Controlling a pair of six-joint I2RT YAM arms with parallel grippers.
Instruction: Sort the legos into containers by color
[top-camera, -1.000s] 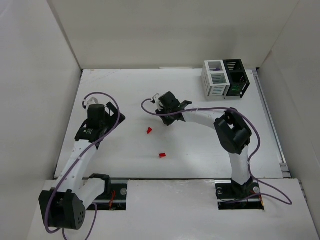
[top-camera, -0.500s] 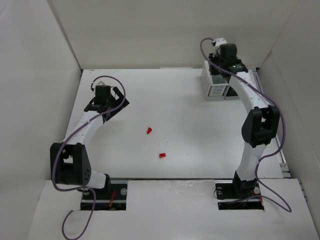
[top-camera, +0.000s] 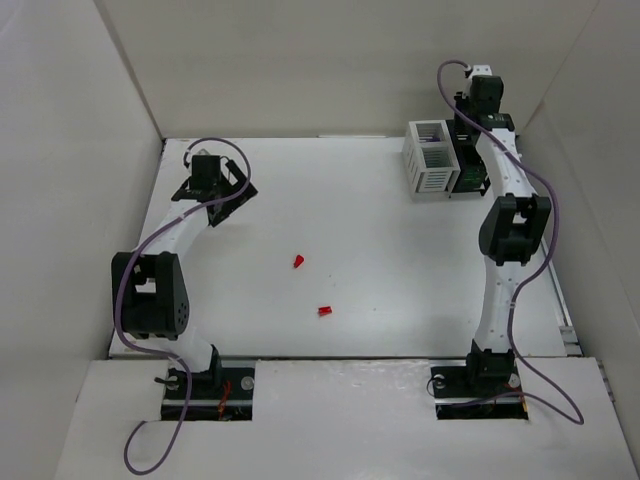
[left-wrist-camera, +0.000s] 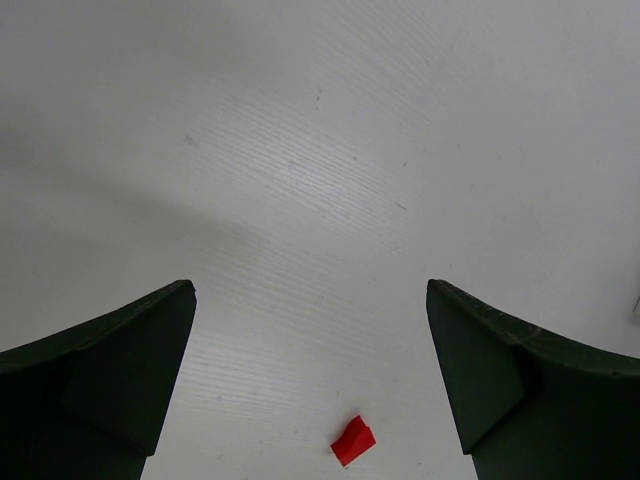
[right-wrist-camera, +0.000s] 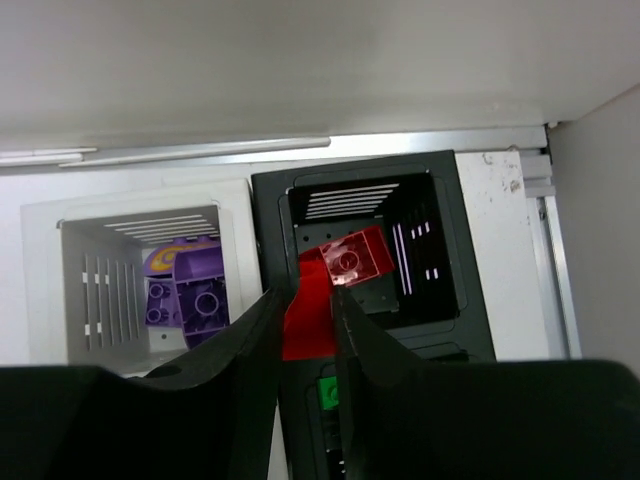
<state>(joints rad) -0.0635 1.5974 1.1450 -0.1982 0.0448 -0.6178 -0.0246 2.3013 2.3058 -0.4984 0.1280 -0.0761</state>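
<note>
A: How far along is the sorting?

B: Well along, by the look of it. The white bin (right-wrist-camera: 140, 290) holds purple legos (right-wrist-camera: 185, 290), and a bit of green (right-wrist-camera: 328, 392) shows low in the black bin (right-wrist-camera: 440, 260). On the table (top-camera: 400, 260) only two pieces lie loose: the far red lego (top-camera: 298, 262) and the near red lego (top-camera: 324, 311), well apart from the bins.

A: And the one in hand?

B: The right gripper (right-wrist-camera: 305, 300) has its fingers pinched nearly together on a red lego (right-wrist-camera: 345, 260), held above the black bin's opening. The arm is stretched out to the far right corner of the table, with the wrist pointing down at the bins. Release looks like the step in hand.

A: What is the left arm doing?

B: It is folded back at the left side, with its forearm reaching toward the far left of the table. The left gripper (left-wrist-camera: 308, 290) is spread wide and holds nothing. Its wrist view catches a loose red piece (left-wrist-camera: 352, 440) on the table below the fingers; which of the two it is cannot be told.

A: So what remains?

B: Dropping this piece, then fetching the two loose reds.
</note>
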